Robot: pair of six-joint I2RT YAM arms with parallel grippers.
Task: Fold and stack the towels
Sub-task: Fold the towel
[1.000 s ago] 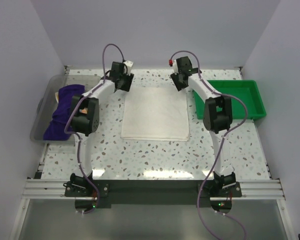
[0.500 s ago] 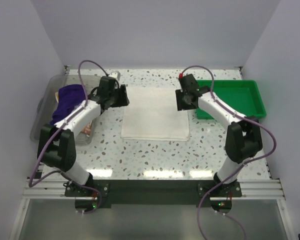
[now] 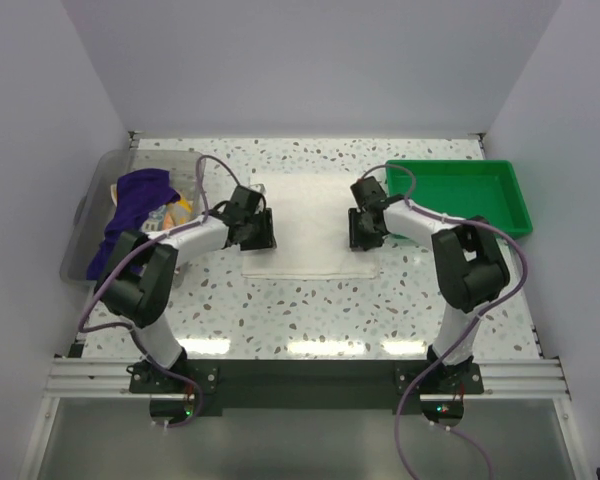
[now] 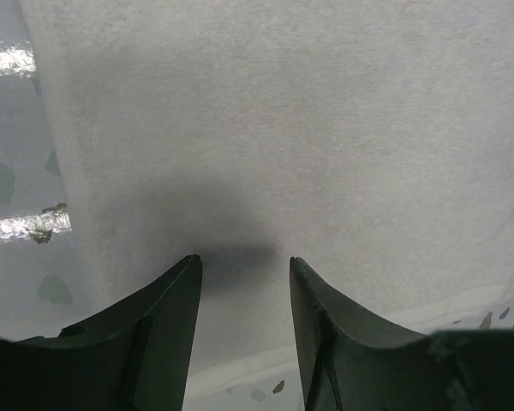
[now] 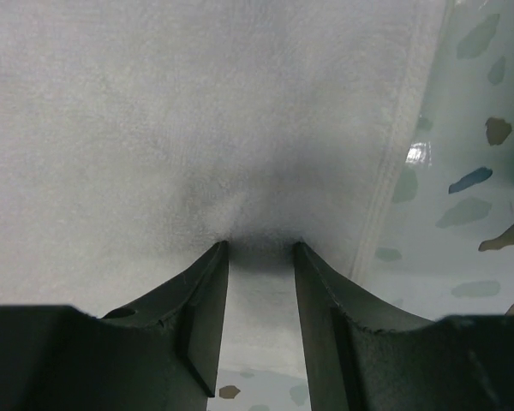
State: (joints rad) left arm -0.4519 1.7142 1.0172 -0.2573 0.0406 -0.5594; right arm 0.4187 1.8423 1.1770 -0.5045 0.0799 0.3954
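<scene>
The white towel (image 3: 310,212) lies flat in the middle of the surface (image 3: 310,310). My left gripper (image 4: 242,257) rests on its left side, fingers apart, holding nothing. My right gripper (image 5: 259,244) presses on its right side, near the hem. A little bump of cloth sits between its fingers, but I cannot tell if I have it. The towel looks soft, light and floppy, so I think I should pinch its side edges. The purple towel (image 3: 130,205) lies in the clear bin (image 3: 80,255).
</scene>
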